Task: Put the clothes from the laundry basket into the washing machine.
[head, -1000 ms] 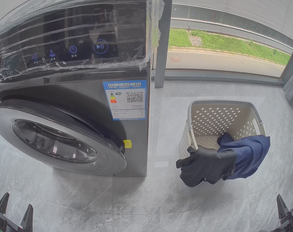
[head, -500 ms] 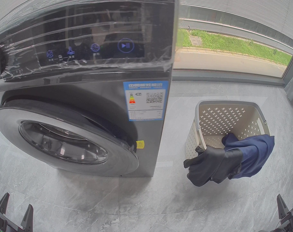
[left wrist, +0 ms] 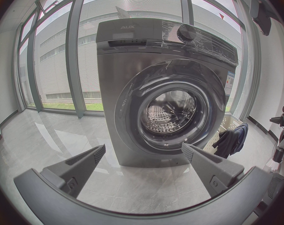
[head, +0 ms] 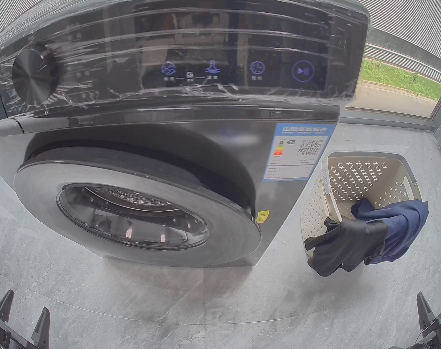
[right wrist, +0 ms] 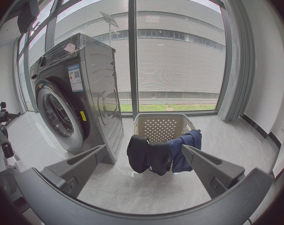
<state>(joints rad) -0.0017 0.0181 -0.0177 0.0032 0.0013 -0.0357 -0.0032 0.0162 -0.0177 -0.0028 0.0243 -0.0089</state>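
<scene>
The whole head view had swung sideways since earlier: the camera moved, not the things. The left gripper (left wrist: 142, 147) and right gripper (right wrist: 143, 147) stood spread. Ahead of the right one, a black garment (head: 346, 245) and a blue garment (head: 400, 229) draped over the laundry basket's (head: 370, 158) near rim, long axes hanging down outside, seemingly overlapping. The washing machine (head: 181, 136) faced the left gripper.

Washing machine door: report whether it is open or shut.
Shut. The door lies flat against the washing machine front; the drum shows through its glass.

Dark grey washing machine (head: 148, 136); cream laundry basket (head: 370, 175) pierced with stars; one seemingly black garment (head: 349, 245), one navy garment (head: 400, 229).
</scene>
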